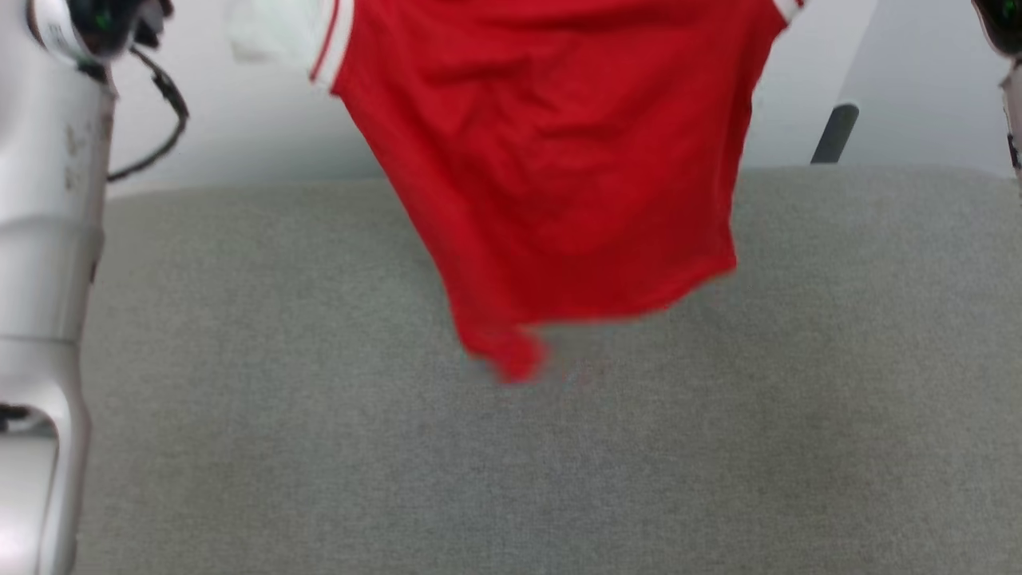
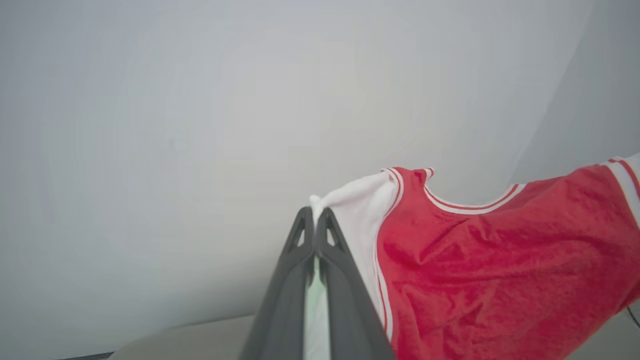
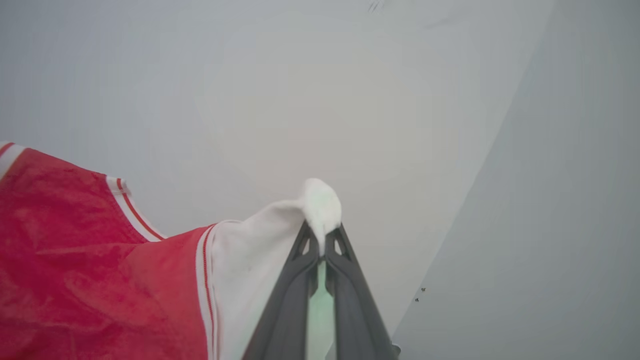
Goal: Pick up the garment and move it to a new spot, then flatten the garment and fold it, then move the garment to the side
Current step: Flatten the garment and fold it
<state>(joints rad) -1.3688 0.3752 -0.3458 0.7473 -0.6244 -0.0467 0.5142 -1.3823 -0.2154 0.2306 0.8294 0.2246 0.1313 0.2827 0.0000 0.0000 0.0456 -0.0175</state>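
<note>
The red garment (image 1: 559, 160) hangs in the air above the grey surface (image 1: 511, 463), its blurred lower hem dangling just over the cloth. My left gripper (image 2: 315, 215) is shut on the white sleeve (image 2: 357, 205) at one shoulder, and the striped collar (image 2: 465, 202) sags beside it. My right gripper (image 3: 322, 235) is shut on the other white sleeve (image 3: 260, 250). Between the two grippers the red body (image 3: 75, 260) is stretched out. The block print is hidden.
The pale left arm (image 1: 48, 279) runs down the left edge of the head view with a black cable (image 1: 160, 112). A dark post (image 1: 834, 132) stands beyond the grey surface's far edge, before a white wall (image 1: 239, 136).
</note>
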